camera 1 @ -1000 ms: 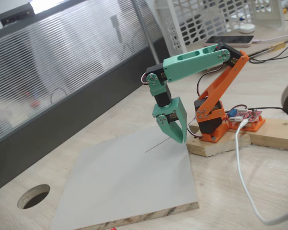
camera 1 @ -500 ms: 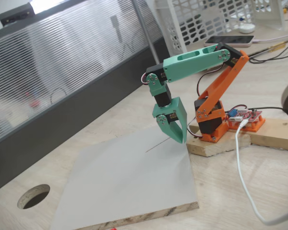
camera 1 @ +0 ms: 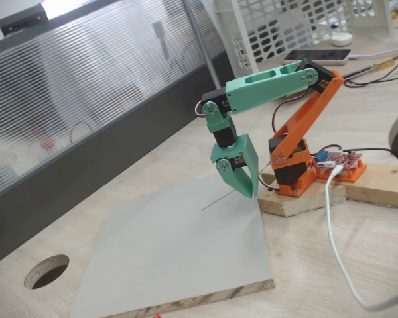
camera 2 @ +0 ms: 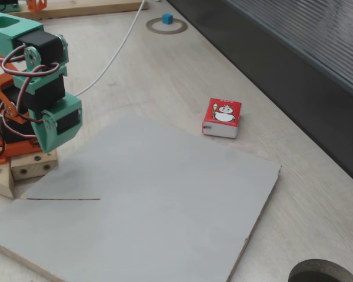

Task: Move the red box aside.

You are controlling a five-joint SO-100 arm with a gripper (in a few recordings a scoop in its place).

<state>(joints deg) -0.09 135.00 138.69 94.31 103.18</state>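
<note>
Currently, status: I have the gripper hanging above the near-base corner of the grey board, nothing between the fingers, which look pressed together as far as I can judge.
Red box: the red box lies flat on the wooden worktop, snowman face up, just beside the board's far edge and well apart from the gripper.
Step, as I judge it: the reach has not begun; the arm is folded close to its orange base.
Risk one: the box sits off the board, on the lower surface, so a sweep at board height could pass over it or only clip its top and tip it.
Risk two: a push from the wrong side could jam the box against the board's edge instead of sliding it clear.
Risk three: the white cable trails near the base and could snag if I swing wide.
View difference: one fixed view gives me the box and its spacing from the board; the other gives the whole arm pose and the cable.
</note>
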